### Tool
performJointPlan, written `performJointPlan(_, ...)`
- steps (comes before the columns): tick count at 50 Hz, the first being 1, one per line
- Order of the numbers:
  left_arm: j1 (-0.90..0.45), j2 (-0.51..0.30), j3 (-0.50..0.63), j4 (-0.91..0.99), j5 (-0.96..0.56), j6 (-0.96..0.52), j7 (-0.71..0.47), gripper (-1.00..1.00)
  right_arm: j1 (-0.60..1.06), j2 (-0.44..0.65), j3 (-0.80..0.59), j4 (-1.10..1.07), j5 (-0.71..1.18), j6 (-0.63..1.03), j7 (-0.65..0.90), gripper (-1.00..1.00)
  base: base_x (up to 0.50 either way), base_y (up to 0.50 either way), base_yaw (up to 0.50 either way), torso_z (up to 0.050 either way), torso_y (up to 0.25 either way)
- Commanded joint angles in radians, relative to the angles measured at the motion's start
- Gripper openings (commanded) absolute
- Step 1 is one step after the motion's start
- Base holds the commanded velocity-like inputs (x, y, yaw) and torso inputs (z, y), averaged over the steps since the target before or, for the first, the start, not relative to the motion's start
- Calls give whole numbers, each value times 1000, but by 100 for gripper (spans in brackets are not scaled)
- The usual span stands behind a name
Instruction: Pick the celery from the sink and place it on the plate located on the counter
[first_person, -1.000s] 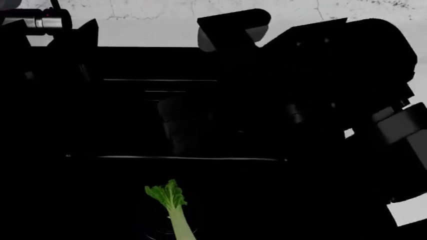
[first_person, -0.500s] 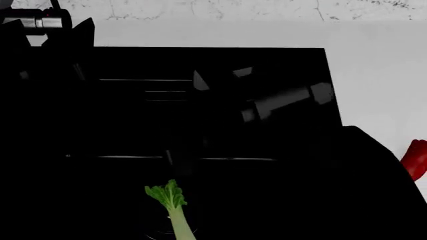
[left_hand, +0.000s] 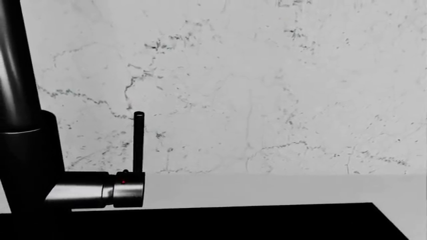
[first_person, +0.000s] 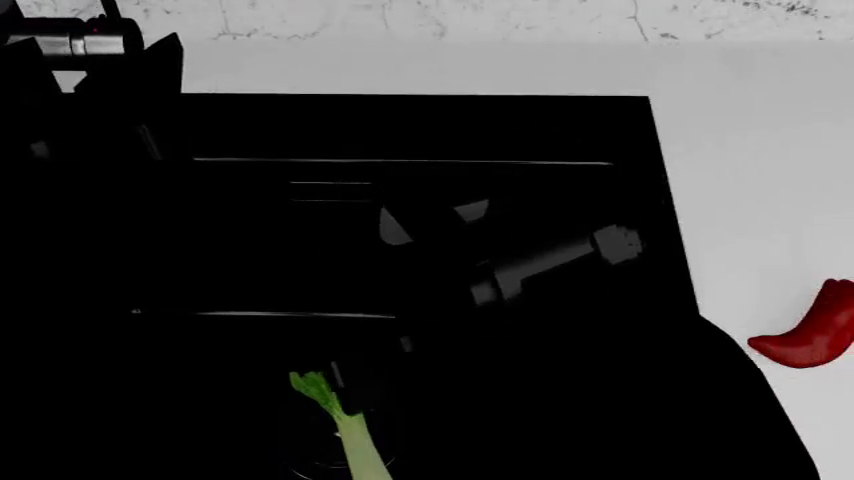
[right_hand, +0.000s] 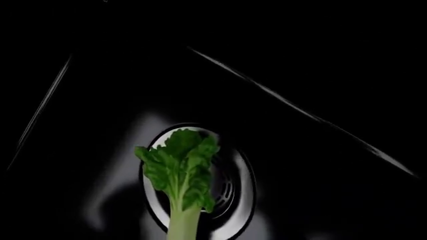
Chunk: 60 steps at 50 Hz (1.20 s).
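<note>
- Head view is showing the celery (first_person: 350, 432) lying in the black sink (first_person: 400, 130), its leafy top partly hidden by the dark right arm (first_person: 541, 265) reaching over it.
- Right wrist view is showing the celery's ruffled leaves (right_hand: 179, 167) lying over the round metal drain (right_hand: 237, 187).
- Whether the right pincer is spread or closed cannot be told; its fingers are lost against the black basin.
- Left wrist view is facing the marbled wall (left_hand: 267, 85) and a dark faucet (left_hand: 100, 189); the left pincer is not showing.
- A red pepper (first_person: 807, 335) is lying on the white counter (first_person: 761, 150), well apart from the celery.
</note>
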Motion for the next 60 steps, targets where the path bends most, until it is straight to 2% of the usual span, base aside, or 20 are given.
performJointPlan(1,7,-10,13,-8,7,24,14,100,-40,-5,-12,3,-1,-4,-31,100,0,0,0,0,0)
performJointPlan(60,10,-56,51,-58,-61,98,-17,100,-167,-5,-16,-45,-56,-39,-111,100,0,0,0,0,0)
